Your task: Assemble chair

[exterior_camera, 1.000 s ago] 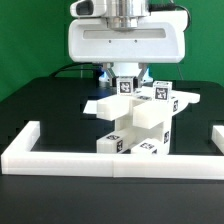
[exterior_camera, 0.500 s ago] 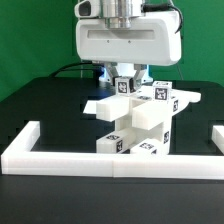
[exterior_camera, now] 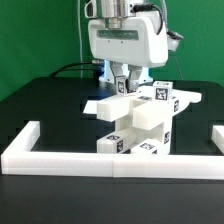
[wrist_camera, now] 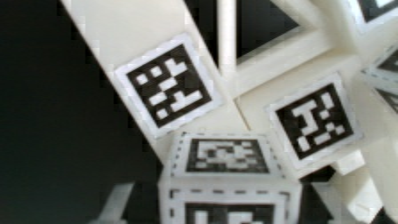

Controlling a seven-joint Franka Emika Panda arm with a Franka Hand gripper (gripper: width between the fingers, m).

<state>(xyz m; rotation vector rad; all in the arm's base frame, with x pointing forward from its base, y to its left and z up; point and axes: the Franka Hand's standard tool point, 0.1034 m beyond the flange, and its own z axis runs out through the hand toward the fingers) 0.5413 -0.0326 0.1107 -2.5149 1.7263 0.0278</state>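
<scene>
The partly joined chair (exterior_camera: pixel 137 122) stands in the middle of the black table as a stack of chunky white tagged blocks and slabs. A slanted slab (exterior_camera: pixel 108 106) sticks out toward the exterior view's left. My gripper (exterior_camera: pixel 126 80) hangs just above the stack's back, shut on a short white tagged post (exterior_camera: pixel 125 86). In the wrist view the post (wrist_camera: pixel 226 175) fills the gap between the fingers (wrist_camera: pixel 125 203), with the chair's tagged slabs (wrist_camera: pixel 169 85) close beyond it. Whether the post's lower end touches the stack is hidden.
A long low white border wall (exterior_camera: pixel 100 161) runs along the table's front, with short arms at the exterior view's left (exterior_camera: pixel 22 138) and right (exterior_camera: pixel 216 136). A black cable (exterior_camera: pixel 70 70) lies at the back left. A green backdrop stands behind.
The robot's hand has turned about the post. The post and the chair stack stay where they were.
</scene>
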